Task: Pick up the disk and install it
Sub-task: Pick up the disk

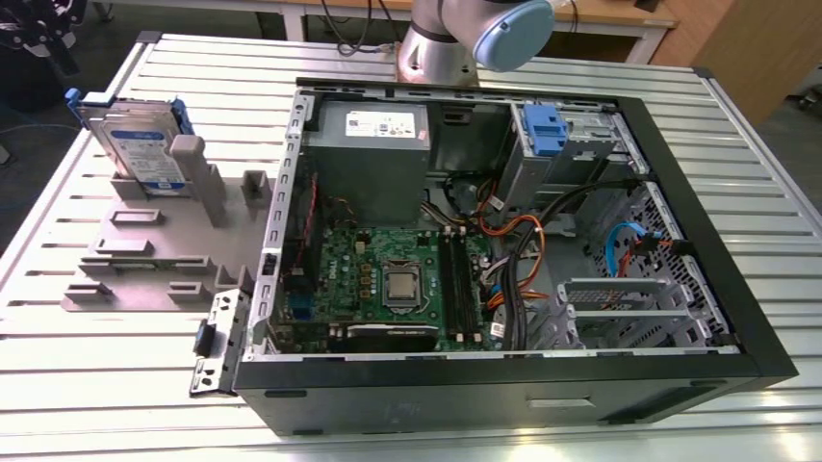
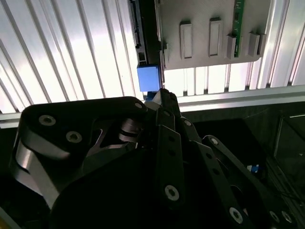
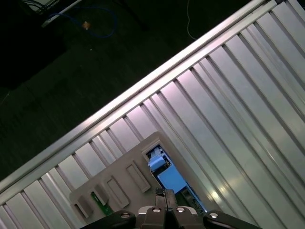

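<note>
The disk (image 1: 135,144), a silver drive with a white-and-blue label in a blue carrier frame, stands on edge in a grey holder (image 1: 141,260) at the exterior view's left. In the first wrist view my gripper (image 3: 164,192) hangs well above the disk (image 3: 167,176), its fingertips together with nothing between them. In the second wrist view the gripper (image 2: 162,93) shows from the side, with the disk's blue frame corner (image 2: 148,78) just beyond its tip. The arm (image 1: 469,38) shows at the back.
An open black computer case (image 1: 514,375) lies on the slatted metal table (image 1: 115,385). It holds a motherboard (image 1: 385,279), a grey power-supply box (image 1: 372,125) and a metal drive bay with a blue latch (image 1: 546,130). Cables (image 1: 540,241) run through the middle.
</note>
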`<state>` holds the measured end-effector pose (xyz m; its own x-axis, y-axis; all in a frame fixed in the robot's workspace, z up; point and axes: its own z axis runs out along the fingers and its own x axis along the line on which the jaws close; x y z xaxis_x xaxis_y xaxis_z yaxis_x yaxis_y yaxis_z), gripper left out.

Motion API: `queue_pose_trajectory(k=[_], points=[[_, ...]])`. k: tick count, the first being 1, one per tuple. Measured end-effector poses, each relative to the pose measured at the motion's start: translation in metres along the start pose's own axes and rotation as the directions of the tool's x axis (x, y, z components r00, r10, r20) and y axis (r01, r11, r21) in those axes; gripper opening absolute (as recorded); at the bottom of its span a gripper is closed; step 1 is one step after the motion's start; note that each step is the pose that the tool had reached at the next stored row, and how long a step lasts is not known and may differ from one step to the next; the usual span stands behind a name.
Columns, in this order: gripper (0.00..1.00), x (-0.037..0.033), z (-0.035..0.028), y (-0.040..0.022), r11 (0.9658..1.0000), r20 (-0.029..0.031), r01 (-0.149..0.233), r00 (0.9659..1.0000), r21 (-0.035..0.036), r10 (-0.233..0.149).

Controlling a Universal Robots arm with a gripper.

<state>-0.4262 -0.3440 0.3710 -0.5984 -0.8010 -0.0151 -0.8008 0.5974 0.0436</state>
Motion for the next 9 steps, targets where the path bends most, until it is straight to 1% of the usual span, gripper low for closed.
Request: queue_pose_trajectory(k=[2,5,7,9], points=[[0.11,0.0000,0.0002,0.0000,0.9994,-0.0015,0.035,0.9994,-0.0005,-0.035],[0.11,0.0000,0.0005,-0.0001,0.9959,-0.0039,0.091,0.9959,-0.0016,-0.091],[0.11,0.0000,0.0008,0.0000,0.9921,-0.0054,0.126,0.9921,-0.0022,-0.126],[0.11,0.0000,0.0010,0.0000,0.9868,-0.0070,0.162,0.9868,-0.0031,-0.162]])
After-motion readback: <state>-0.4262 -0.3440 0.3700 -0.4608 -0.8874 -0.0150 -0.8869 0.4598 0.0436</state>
